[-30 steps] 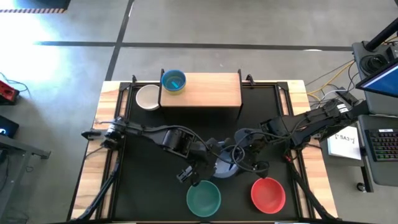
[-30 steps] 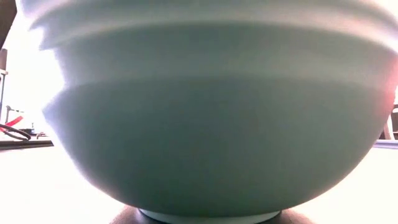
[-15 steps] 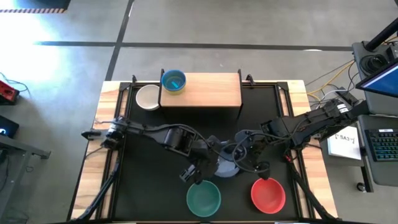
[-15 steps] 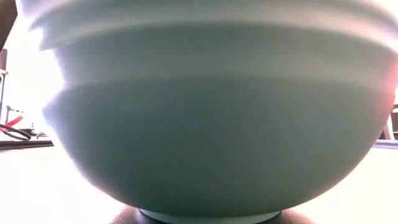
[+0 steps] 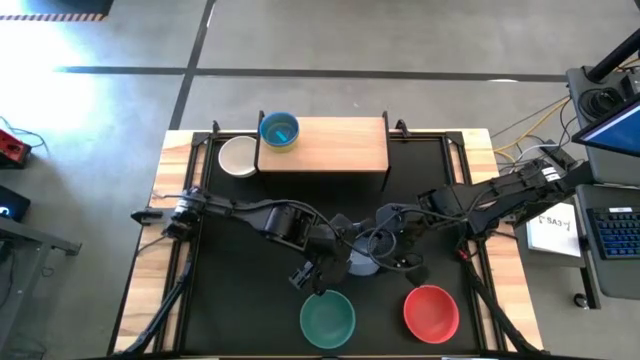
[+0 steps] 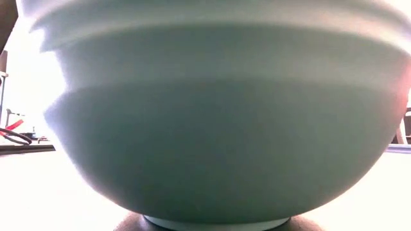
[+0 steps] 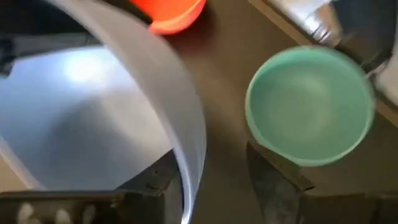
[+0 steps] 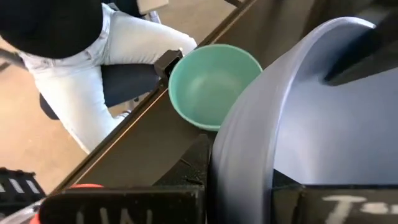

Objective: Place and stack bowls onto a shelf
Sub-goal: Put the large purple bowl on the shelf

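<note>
A lavender-blue bowl [image 5: 360, 262] hangs tilted above the table's middle between my two grippers. My right gripper [image 8: 239, 180] is shut on its rim. My left gripper [image 7: 214, 180] stands open astride the opposite rim [image 7: 189, 149], one finger inside and one outside. The teal bowl [image 5: 328, 318] and the red bowl [image 5: 431, 311] rest on their bases near the table's front edge. On the shelf [image 5: 335, 145] at the far edge stands a blue bowl [image 5: 279, 130]. A white bowl [image 5: 238, 156] sits on the table beside the shelf's left end. My left gripper has one finger [image 7: 155, 180] behind the bowl's wall; whether it touches the wall, I cannot tell. My right gripper pinches the lavender-blue bowl's rim [image 8: 217, 155], one finger [image 8: 193, 165] outside the wall and the other inside. It comes slanting down from the table's right. The bowl is lifted clear and tilted.
The teal bowl [image 6: 218, 128] stands right before the low camera and fills its view. A person in light jeans [image 8: 124, 43] sits just beyond the table's wooden front edge [image 8: 155, 106]. A keyboard and papers [image 5: 600, 225] lie off the table's right side.
The lavender-blue bowl has shifted a little toward the table's far edge and shows less of itself between the two grippers. Both arms have shifted a little with it.
</note>
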Tool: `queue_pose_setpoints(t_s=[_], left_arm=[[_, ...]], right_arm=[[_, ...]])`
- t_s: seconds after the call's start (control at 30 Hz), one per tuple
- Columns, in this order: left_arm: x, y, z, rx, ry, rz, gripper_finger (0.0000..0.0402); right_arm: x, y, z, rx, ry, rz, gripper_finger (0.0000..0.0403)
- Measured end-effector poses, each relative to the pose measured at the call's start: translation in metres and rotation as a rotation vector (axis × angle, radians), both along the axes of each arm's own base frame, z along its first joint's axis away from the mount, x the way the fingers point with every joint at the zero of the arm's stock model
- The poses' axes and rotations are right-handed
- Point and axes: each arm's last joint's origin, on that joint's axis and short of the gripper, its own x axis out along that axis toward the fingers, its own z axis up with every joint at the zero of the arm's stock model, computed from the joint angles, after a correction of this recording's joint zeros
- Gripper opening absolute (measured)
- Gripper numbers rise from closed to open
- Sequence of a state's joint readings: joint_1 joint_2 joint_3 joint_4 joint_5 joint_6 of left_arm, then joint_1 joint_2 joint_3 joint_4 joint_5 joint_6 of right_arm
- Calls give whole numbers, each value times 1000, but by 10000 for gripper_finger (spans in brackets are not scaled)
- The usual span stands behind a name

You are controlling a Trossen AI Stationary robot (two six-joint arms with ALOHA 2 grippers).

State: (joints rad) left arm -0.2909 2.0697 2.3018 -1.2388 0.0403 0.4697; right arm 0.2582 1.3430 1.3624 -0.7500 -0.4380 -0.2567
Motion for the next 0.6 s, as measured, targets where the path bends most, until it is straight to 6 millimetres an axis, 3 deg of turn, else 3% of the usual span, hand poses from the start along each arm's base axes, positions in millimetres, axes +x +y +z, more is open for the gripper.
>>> queue_pose_setpoints(t_s=[0.23, 0.47, 0.6], left_arm=[[-4, 14, 20, 262, -147, 244, 166], [-12, 47, 38, 286, -190, 454, 167], [-21, 70, 46, 271, -175, 599, 167]], right_arm=[[0, -23, -3, 9, 91, -104, 14], [2, -66, -3, -16, 91, -222, 13], [4, -97, 0, -172, 15, -339, 13]])
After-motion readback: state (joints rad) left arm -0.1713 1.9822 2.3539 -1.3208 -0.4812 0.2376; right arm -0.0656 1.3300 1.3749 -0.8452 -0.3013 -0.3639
